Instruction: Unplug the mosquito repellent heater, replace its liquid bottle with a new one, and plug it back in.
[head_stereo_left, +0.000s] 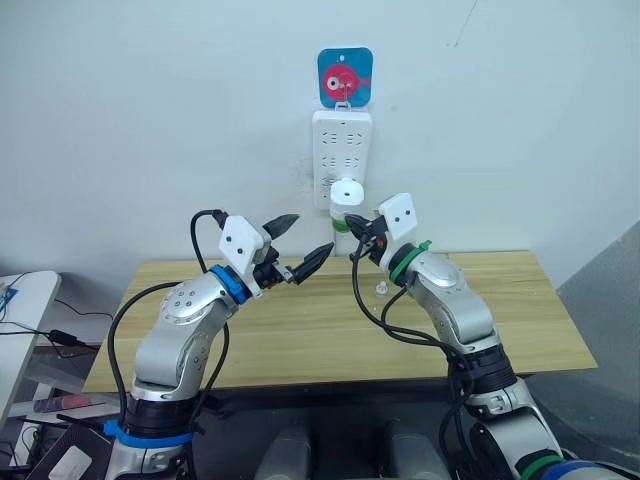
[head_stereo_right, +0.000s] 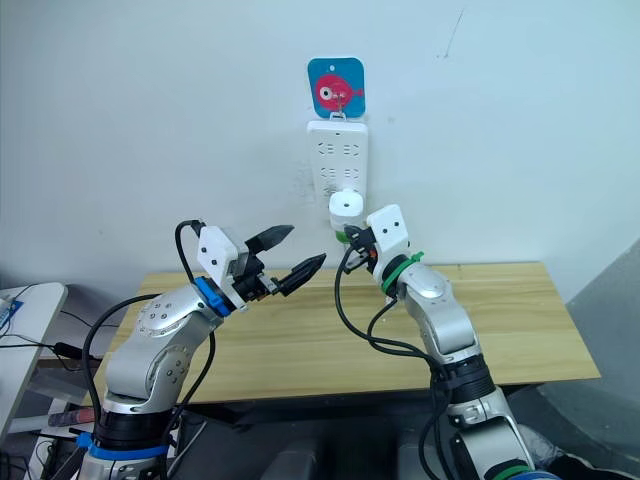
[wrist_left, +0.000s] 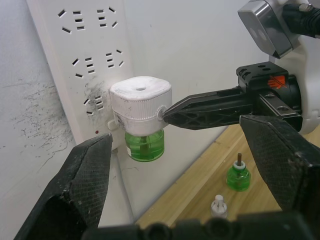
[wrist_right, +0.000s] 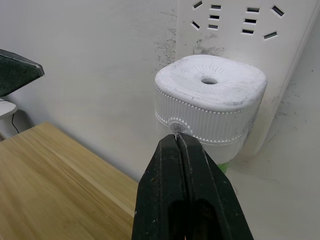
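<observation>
The right gripper (wrist_right: 176, 137) is pressing its fingers together, tips touching the small button on the ribbed side of the mosquito repellent heater (wrist_left: 140, 99). The heater is sitting plugged into the lower part of the wall power strip (head_stereo_left: 341, 150), above the worktop's (head_stereo_left: 300, 330) back edge, with a green liquid bottle (wrist_left: 144, 145) hanging under it. The left gripper (head_stereo_left: 298, 245) is hovering nearby with fingers spread wide, holding nothing. A second green bottle (wrist_left: 237, 177) and a small white cap (wrist_left: 218, 205) are standing on the worktop near its back edge. With closed tips, the right gripper cannot grasp; pushing sideways risks bending the prongs or shifting the strip.
</observation>
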